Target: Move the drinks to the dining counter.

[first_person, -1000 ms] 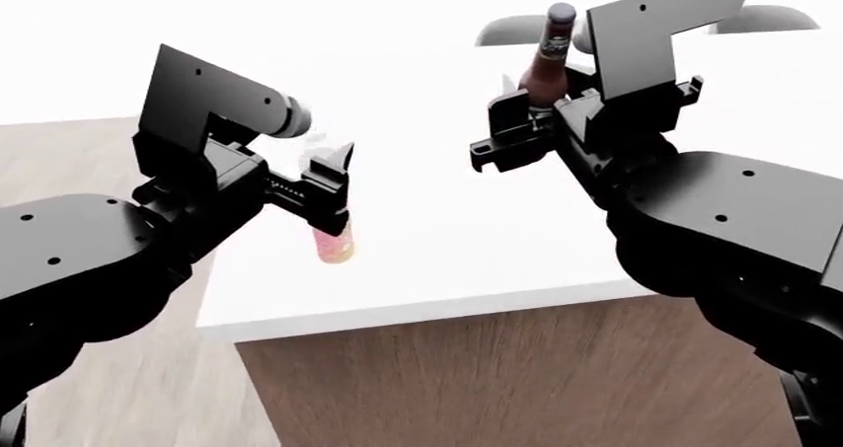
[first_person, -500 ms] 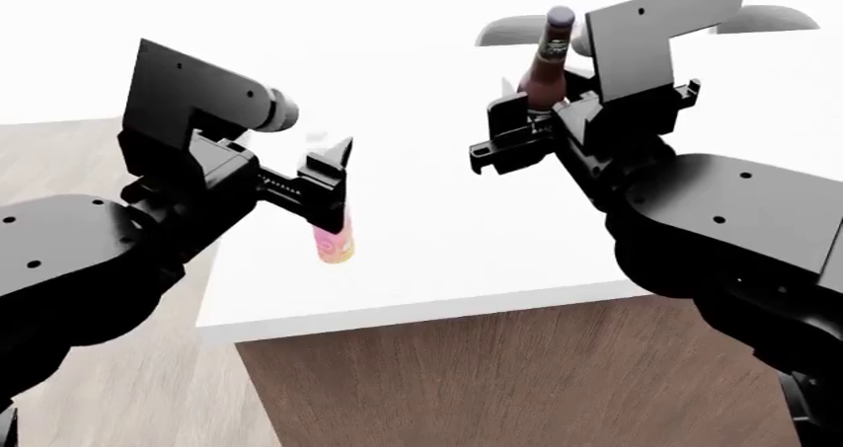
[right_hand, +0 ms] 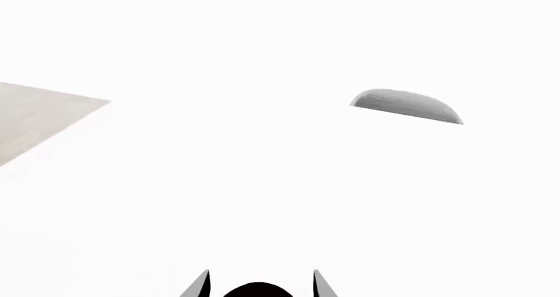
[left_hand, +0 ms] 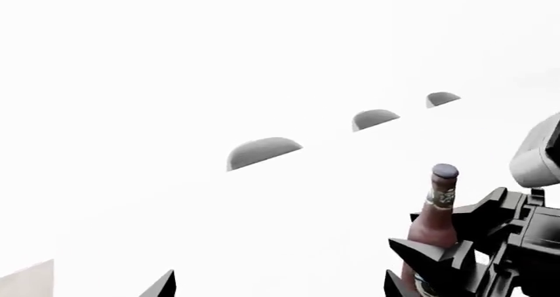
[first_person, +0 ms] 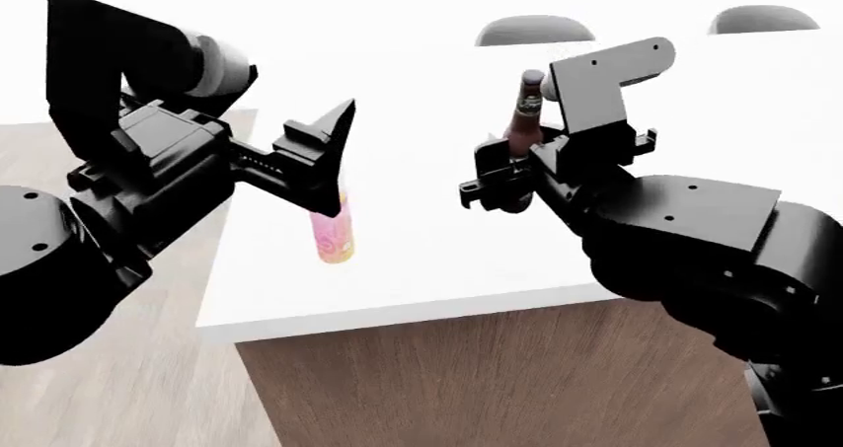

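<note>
**Two bottles over the white table, one in each arm's reach**

Two drinks show in the head view. The slim pink-and-yellow bottle (first_person: pixel 332 229) stands upright on the white flat-topped table with dark brown wood-panel sides (first_person: pixel 435 269), near its front left corner. The left pincer (first_person: pixel 316 161) hangs just above and in front of it, hiding the bottle's top; its black pointed fingers (first_person: pixel 330 131) look lifted clear of the bottle, but whether they are spread wide or narrow I cannot tell from here. In the left wrist view only two finger tips (left_hand: pixel 162 287) peek in, set well apart, with nothing between them.

The dark brown glass beer bottle (first_person: pixel 523 121) stands upright in the right pincer (first_person: pixel 507 186), whose jaws are closed around its lower body. The left wrist view shows the same bottle (left_hand: pixel 433 225) gripped by black fingers (left_hand: pixel 437 261). Grey rounded chair backs (first_person: pixel 534 31) sit beyond the table's far edge.
</note>
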`<state>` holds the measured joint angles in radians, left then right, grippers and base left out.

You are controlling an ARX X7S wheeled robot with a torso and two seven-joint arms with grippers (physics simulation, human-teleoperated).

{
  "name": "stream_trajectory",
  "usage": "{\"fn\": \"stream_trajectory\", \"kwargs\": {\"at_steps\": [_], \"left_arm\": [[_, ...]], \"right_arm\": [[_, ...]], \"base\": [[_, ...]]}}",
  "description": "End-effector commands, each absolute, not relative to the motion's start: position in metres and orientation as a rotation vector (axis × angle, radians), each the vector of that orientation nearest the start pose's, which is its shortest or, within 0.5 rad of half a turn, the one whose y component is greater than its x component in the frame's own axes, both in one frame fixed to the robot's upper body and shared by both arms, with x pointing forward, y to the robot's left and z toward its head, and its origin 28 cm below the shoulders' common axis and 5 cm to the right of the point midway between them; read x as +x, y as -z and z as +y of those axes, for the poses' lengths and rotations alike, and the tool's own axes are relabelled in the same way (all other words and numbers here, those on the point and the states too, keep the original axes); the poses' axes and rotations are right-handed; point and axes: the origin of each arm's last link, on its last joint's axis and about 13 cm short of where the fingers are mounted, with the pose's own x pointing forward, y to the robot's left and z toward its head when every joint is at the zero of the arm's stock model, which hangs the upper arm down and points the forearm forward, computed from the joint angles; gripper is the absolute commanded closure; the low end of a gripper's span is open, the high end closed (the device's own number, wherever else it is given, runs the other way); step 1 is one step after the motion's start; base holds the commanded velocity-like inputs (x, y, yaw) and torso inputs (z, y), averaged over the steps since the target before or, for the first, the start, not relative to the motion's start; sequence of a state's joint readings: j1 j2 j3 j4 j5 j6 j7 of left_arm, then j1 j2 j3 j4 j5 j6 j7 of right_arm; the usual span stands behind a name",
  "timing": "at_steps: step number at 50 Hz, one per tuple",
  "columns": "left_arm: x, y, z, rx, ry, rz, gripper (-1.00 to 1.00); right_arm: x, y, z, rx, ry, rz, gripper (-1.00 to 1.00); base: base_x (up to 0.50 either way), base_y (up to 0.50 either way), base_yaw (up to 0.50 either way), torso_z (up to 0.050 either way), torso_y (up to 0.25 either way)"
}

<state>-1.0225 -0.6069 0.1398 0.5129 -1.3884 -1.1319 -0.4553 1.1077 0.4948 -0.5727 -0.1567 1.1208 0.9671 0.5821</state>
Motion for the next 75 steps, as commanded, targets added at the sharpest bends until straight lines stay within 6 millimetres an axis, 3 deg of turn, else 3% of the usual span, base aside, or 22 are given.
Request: {"fn": "stream_trajectory", "kwargs": {"at_steps": [1, 17, 51, 52, 75], "left_arm": [[0.234, -0.296, 0.235, 0.051, 0.506, -0.098, -1.00], [0.235, -0.295, 0.237, 0.051, 0.496, -0.094, -1.00], [0.237, -0.290, 0.236, 0.061, 0.495, -0.085, -1.00], [0.236, -0.290, 0.236, 0.061, 0.495, -0.085, -1.00], [0.237, -0.290, 0.236, 0.064, 0.500, -0.085, -1.00]], "right_arm": [[0.306, -0.241, -0.089, -0.150, -0.249, 0.179, 1.00], [0.306, -0.225, -0.089, -0.145, -0.263, 0.240, 1.00], [0.311, -0.227, -0.090, -0.145, -0.227, 0.300, 1.00], [0.310, -0.228, -0.089, -0.143, -0.235, 0.298, -1.00], [0.305, -0.238, -0.092, -0.138, -0.226, 0.254, -1.00]], "base": [[0.00, 0.00, 0.00, 0.000, 0.000], [0.00, 0.00, 0.00, 0.000, 0.000], [0.00, 0.00, 0.00, 0.000, 0.000], [0.02, 0.00, 0.00, 0.000, 0.000], [0.00, 0.00, 0.00, 0.000, 0.000]]}}
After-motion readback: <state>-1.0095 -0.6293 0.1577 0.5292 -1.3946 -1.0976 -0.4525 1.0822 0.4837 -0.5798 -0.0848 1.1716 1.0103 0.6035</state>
